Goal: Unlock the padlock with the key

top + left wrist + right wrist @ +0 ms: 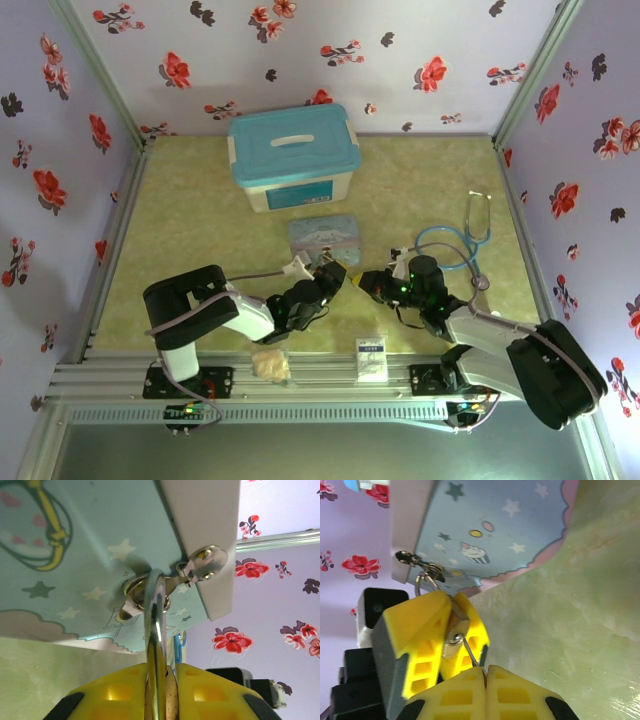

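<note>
The step in hand was the key-in-lock stage. In the right wrist view, the left gripper [451, 602] sat at centre left of the frame, its yellow fingers clamped on the brass padlock [454, 627]. The right gripper [485, 672], at the bottom centre, was pinched together on the key [470, 654], whose thin shaft ran up and left to the padlock's underside.

In the left wrist view, the silvery shackle [155, 625] rose from between the fingers at the bottom. It passed through the hasp [200, 565] of the pale blue tin [75, 540] in the middle of the frame, so the padlock hung closed at the tin's front edge, above the green table [580, 605].

The key tip seemed to be in the keyway, though how deep it sat was hard to judge from these angles. The next move would likely call for a wrist roll of the right gripper to turn the key. The left would need to hold the body steady against the twist, then the shackle could be pulled free.
</note>
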